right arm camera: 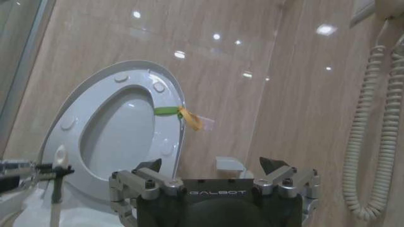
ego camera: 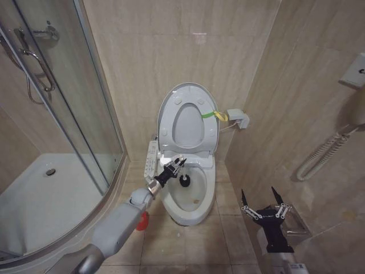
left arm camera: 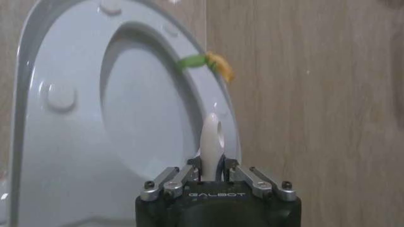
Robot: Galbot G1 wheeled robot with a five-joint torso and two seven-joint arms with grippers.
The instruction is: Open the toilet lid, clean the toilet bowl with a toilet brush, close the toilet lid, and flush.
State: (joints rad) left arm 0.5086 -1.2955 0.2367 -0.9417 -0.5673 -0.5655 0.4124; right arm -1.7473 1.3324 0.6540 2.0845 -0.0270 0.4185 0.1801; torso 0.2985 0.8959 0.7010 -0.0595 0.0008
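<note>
The toilet lid (ego camera: 188,123) stands raised against the back wall with the ring seat up against it, a yellow-green band (ego camera: 214,114) on its edge. Below it the toilet bowl (ego camera: 174,210) is uncovered. My left gripper (ego camera: 174,168) reaches over the bowl's near-left rim, shut on the toilet brush; the dark bristle head (ego camera: 185,181) is down inside the bowl. In the left wrist view the white handle (left arm camera: 211,135) sticks up between the closed fingers, in front of the lid (left arm camera: 145,113). A red holder (ego camera: 142,222) peeks from behind my left forearm. My right gripper (ego camera: 260,197) hangs open and idle at the lower right.
A white control panel (ego camera: 151,158) runs along the bowl's left side. The curved glass shower enclosure (ego camera: 68,97) and its white tray (ego camera: 51,194) sit at the left. The right wall is close, with a coiled cord (ego camera: 322,154) and a small wall box (ego camera: 238,118).
</note>
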